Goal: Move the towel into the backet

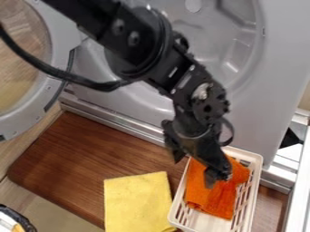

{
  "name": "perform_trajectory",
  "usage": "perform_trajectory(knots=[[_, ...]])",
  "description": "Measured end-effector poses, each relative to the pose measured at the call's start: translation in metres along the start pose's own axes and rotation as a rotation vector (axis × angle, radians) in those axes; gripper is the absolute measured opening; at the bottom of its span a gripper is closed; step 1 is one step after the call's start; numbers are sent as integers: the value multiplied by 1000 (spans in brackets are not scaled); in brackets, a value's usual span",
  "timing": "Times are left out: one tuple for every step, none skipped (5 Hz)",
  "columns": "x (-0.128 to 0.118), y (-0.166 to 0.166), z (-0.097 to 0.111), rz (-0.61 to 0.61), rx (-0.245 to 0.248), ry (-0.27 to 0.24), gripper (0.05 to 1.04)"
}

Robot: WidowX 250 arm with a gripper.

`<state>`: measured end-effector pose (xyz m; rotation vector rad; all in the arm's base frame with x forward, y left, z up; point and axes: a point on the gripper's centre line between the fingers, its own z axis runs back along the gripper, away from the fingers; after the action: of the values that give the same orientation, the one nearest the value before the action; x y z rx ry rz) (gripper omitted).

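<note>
Gripper (194,172): positioned over the upper part of the basket, pointing down, one finger above the orange towel and the other out past the basket's left rim. The fingers are released and stand apart, with no cloth clenched between them. Whether the nearer fingertip touches the orange towel cannot be told.

Orange towel (203,198): inside the white plastic basket (257,181), crumpled and folded over itself – a bare strip of basket floor shows at the lower end. Basket: upright, slotted sides, standing on the brown wooden board (72,154).

Yellow towel (138,199): outside the basket, spread nearly flat on the board, just left of the basket; its lower right corner lies close against the basket wall – contact cannot be confirmed.

Surroundings: a grey machine front (266,99) with a round recess stands behind the board, its round door (59,41) swung open at left.
</note>
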<state>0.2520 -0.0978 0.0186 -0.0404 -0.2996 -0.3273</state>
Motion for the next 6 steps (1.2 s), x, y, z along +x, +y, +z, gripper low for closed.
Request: perform_trajectory(knots=[[-6,8,-15,32,-24,34,999],[-12,7,-30,29,-41,82,999],[-11,5,-45,32,-52,107,961],[-14,-1,-60,33,-65,149,679],[-8,-8,-60,16,-69,153,381],[-8,-9,-59,21,-63,164,202]])
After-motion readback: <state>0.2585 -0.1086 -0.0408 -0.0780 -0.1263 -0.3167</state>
